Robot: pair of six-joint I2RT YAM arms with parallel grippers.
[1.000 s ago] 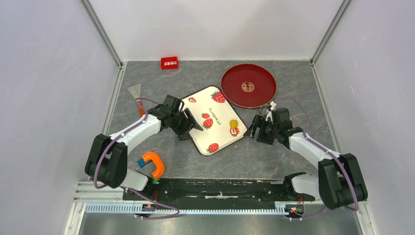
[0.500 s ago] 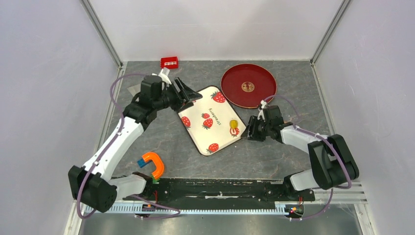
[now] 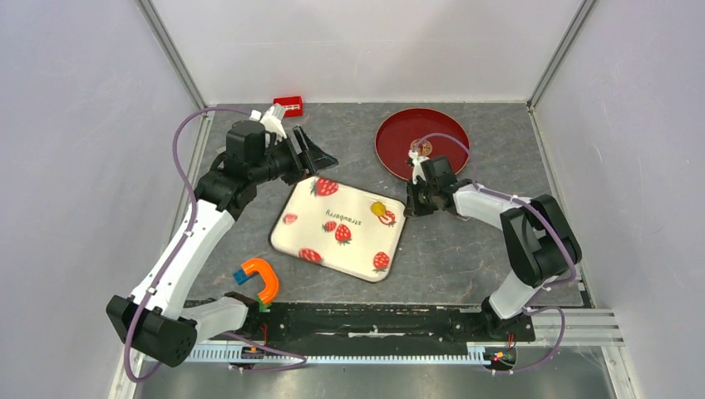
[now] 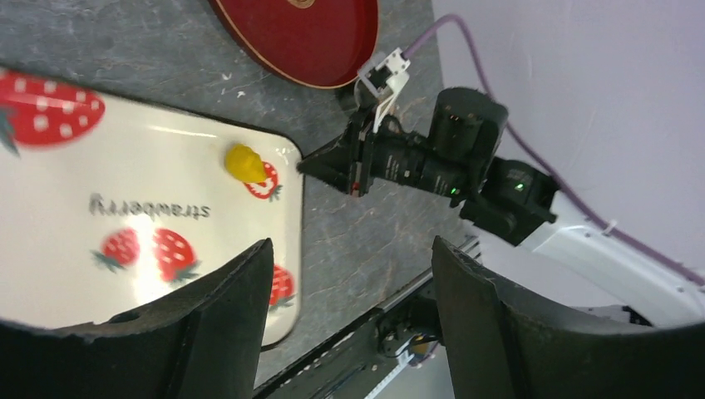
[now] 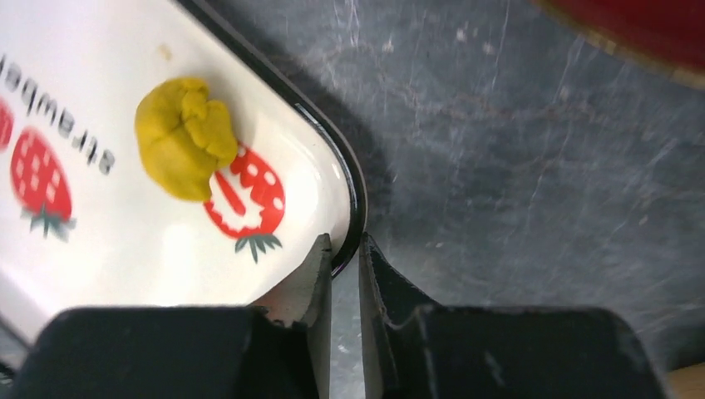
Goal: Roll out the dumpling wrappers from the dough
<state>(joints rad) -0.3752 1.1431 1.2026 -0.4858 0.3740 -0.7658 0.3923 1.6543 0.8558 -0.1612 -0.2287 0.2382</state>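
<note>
1. Top external view: the dough [image 3: 378, 209] is one bright yellow lump. It lies on the strawberry tray [image 3: 363, 241] close to the tray's far right corner, partly over a strawberry print.
2. The right gripper [image 3: 409, 203] sits at the tray's right edge, just beside the dough. The lump is on the tray side of the fingertips, near them but not touching.
3. Seen from the right wrist, the two fingers stand almost together with the tray's dark rim pinched between them. One finger is on the white inner face and the other is outside, over the grey worktop [image 5: 515, 166]. The lump lies ahead of the fingertips and off to their left, apart from them.
4. The left gripper [image 3: 320, 158] hangs by the tray's far edge, well apart from the dough. Its fingers are spread wide with nothing between them.
5. The left wrist view looks down past those parted fingers. It shows the lump near the tray's corner and the right gripper's tips at the rim just beside it.
6. A red plate [image 3: 422, 143] lies on the worktop beyond the right gripper, near the tray but apart from it.
7. A small red block [image 3: 288, 105] sits at the far edge. An orange and blue U-shaped piece [image 3: 259, 278] lies near the left arm's base.
</note>
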